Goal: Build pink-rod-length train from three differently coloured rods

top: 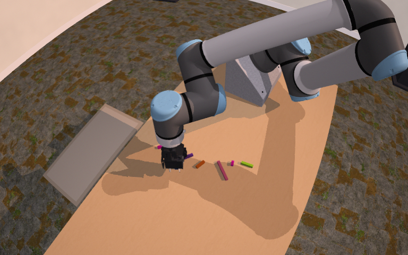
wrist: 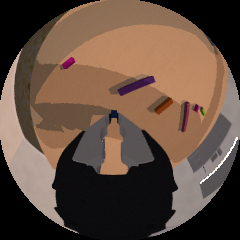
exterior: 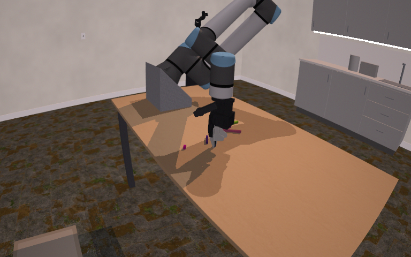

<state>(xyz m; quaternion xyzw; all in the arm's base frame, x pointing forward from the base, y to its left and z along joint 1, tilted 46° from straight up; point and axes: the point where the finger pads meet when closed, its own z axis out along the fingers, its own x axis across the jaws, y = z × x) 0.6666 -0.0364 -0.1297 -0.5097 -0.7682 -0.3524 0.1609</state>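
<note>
The claw (top: pixel 175 170) (exterior: pixel 213 145) (wrist: pixel 114 114) is clamped on the tiny blue rod (top: pixel 176 168) (exterior: pixel 215 143) (wrist: pixel 114 113), so keep it straight beside the long purple rod (top: pixel 189 155) (exterior: pixel 206 139) (wrist: pixel 136 85).

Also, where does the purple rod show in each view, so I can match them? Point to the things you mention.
Top: purple rod (top: pixel 189 155) (exterior: pixel 206 139) (wrist: pixel 136 85) left of centre, partly hidden, poking out right of the jaws.
Exterior: near centre, just left of the jaws.
Wrist: above centre, above the jaws' tips.
Shared landmark: the pink rod (top: pixel 222 170) (exterior: pixel 232 131) (wrist: pixel 185 117), to its right each time.
</note>
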